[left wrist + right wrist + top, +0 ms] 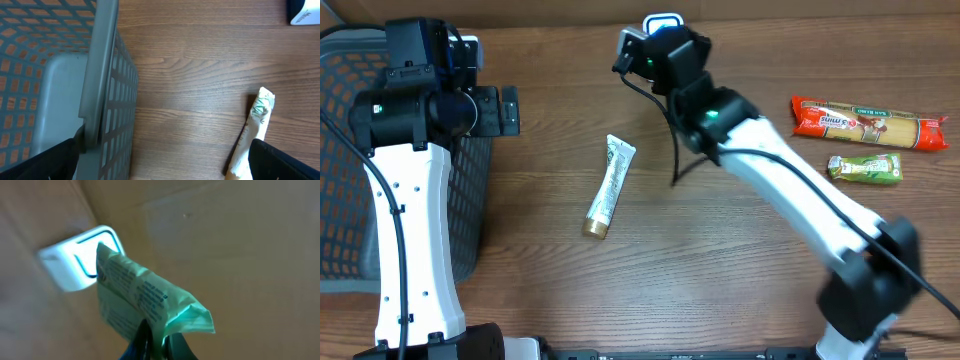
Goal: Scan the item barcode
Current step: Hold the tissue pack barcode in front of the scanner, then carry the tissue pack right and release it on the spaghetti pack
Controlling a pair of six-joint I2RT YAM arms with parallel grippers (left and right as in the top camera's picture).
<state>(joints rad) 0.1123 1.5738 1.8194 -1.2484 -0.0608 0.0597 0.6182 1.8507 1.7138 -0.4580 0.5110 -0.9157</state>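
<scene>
Packet [145, 300] pinched in the clenched right claw [155, 341] hides part of the glowing scanner [70, 267]; left claw [165, 162] gapes, tips cropped.

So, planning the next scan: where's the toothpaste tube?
Overhead, the toothpaste tube lies mid-table, between the grey basket on the left and the right arm.

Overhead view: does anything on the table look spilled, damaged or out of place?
Nothing stands out. The tube lies flat and whole, the orange packet and green packet lie flat, and the basket stands upright. The right gripper holds a pale pouch before the scanner.
</scene>
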